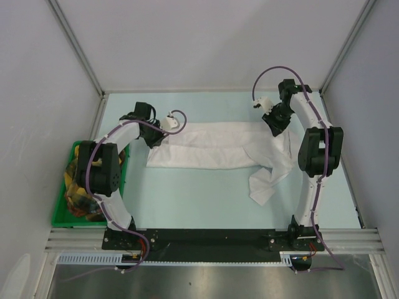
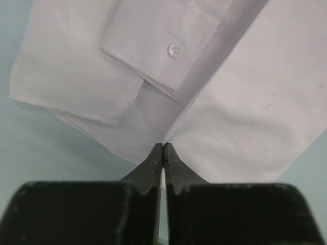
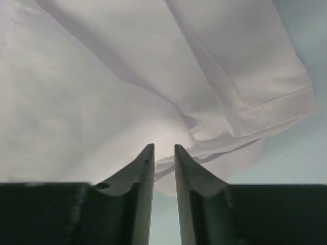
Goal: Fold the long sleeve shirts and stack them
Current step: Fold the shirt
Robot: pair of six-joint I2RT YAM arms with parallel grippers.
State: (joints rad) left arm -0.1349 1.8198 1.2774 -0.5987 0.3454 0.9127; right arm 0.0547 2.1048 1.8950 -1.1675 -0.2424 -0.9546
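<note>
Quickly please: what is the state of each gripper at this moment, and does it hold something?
Left gripper: closed, at the edge of the shirt; a grip on cloth cannot be told.
Right gripper: slightly open, holding nothing.

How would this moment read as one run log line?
long sleeve shirt: partly folded, flat on table | left gripper: shut at shirt edge | right gripper: slightly open over shirt

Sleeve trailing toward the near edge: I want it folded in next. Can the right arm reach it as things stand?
Probably yes. The sleeve lies uncovered on the table, close to the right gripper, whose jaws stand slightly apart over the shirt; nothing between.
</note>
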